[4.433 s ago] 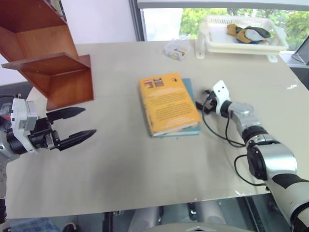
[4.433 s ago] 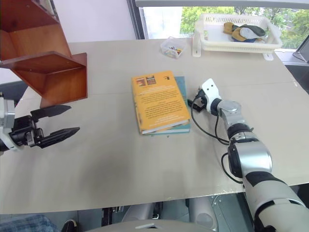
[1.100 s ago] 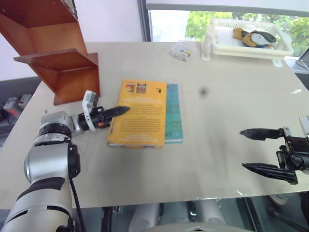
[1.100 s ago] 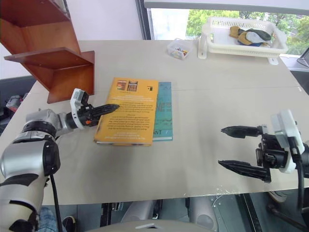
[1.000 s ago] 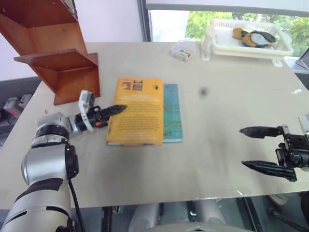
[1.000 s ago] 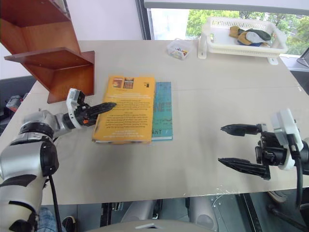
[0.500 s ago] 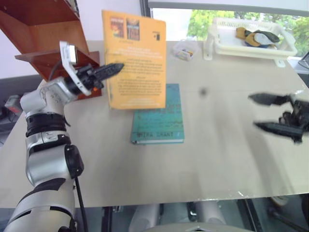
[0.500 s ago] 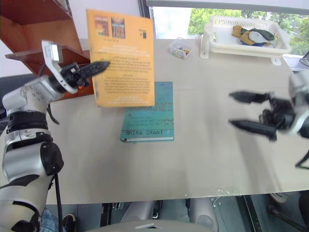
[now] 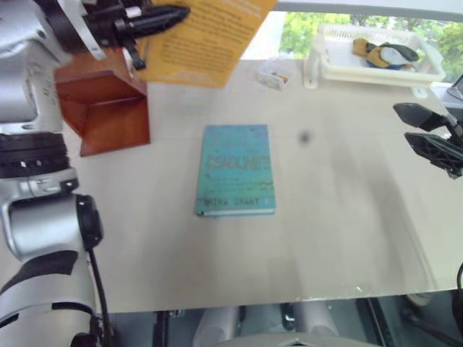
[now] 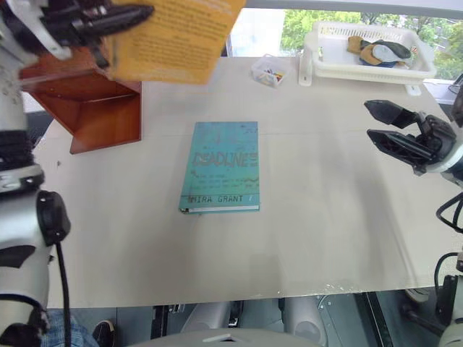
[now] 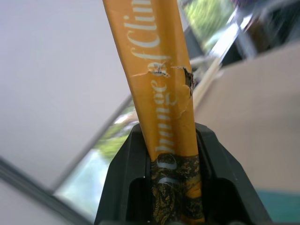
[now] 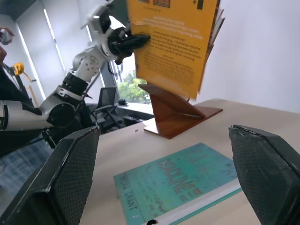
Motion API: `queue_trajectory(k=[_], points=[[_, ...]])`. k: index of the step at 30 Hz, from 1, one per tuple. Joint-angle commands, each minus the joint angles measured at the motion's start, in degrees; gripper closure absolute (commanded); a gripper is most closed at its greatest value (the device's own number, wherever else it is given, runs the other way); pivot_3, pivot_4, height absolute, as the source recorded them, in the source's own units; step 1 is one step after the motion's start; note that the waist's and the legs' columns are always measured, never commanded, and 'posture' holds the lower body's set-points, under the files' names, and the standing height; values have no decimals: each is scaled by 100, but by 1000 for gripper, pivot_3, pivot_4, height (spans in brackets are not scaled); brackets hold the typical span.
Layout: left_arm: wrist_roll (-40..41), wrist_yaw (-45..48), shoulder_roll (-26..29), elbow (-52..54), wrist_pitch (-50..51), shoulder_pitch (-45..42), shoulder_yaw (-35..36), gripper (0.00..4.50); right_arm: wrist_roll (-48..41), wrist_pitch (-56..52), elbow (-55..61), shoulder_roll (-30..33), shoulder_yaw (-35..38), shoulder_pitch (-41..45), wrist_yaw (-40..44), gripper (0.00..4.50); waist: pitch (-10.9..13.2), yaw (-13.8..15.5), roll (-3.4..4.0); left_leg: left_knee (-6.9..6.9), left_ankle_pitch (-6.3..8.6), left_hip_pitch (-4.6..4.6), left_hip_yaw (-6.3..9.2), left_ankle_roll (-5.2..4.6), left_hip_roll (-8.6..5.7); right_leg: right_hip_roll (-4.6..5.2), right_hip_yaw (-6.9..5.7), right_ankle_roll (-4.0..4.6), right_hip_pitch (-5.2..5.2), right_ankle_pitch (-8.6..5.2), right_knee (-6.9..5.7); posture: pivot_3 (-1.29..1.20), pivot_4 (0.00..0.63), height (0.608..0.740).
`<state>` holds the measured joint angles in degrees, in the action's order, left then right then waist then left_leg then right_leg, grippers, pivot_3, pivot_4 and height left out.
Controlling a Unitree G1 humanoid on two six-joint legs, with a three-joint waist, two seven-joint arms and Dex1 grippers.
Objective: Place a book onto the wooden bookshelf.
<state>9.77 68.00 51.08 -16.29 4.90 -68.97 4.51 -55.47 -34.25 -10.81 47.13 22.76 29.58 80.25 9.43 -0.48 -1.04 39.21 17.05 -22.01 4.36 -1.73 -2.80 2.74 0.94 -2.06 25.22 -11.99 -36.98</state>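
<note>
Gripping the orange-yellow book by its torn spine, left gripper clamped; right gripper agape.

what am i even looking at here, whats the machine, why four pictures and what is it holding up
It is a humanoid robot with two arms, each ending in a two-fingered black gripper. Two pictures come from cameras in its head, looking down over a table; the other two come from a camera on each wrist.

The left gripper is shut on the book, an orange-yellow paperback, held in the air near the wooden bookshelf. The left wrist view looks up the book's spine between the fingers. The right gripper is open and empty.

On the table lie a teal book, a small clear box and a white basket.
</note>
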Motion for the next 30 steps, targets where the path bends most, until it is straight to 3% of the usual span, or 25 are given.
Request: queue_trajectory(k=[1, 8, 16, 21, 30], points=[[-1100, -331, 647, -285, -1270, -362, -356, 3836, -15, 164, -310, 83, 265, 302, 214, 0, 1, -4, 1, 0, 0, 2, -1, 0, 0, -1, 1, 0, -1, 0, -2, 0, 150, 740], [-1866, -244, 1645, -592, -1975, -113, -588, 3836, 46, 168, -987, 156, 293, 799, 542, 0, 3, -28, 7, 2, 0, 4, -12, -3, 1, -9, -7, -1, 1, 0, -11, 0, 150, 740], [-2354, -304, 2527, -1749, -3043, 259, -723, 3836, 253, 247, -1439, 187, 238, 1176, 836, 0, 5, -17, 10, 2, 4, 4, -22, -10, 6, -15, -7, -1, 3, 0, -11, 0, 150, 740], [-2874, -928, 2660, -2530, -3848, 94, -889, 3836, 265, 269, -1439, 162, 285, 1168, 865, 0, 5, -12, 10, 7, 11, 2, -21, -21, 2, -11, -12, -3, 0, 0, -11, 0, 150, 740], [-3027, -1223, 2249, -3580, -4541, -243, -1160, 3836, 260, 250, -1248, 242, 365, 1009, 879, 0, 5, 1, 9, 13, 15, 6, -19, -29, 2, -10, -17, -3, 1, 0, -37, 0, 150, 740]])
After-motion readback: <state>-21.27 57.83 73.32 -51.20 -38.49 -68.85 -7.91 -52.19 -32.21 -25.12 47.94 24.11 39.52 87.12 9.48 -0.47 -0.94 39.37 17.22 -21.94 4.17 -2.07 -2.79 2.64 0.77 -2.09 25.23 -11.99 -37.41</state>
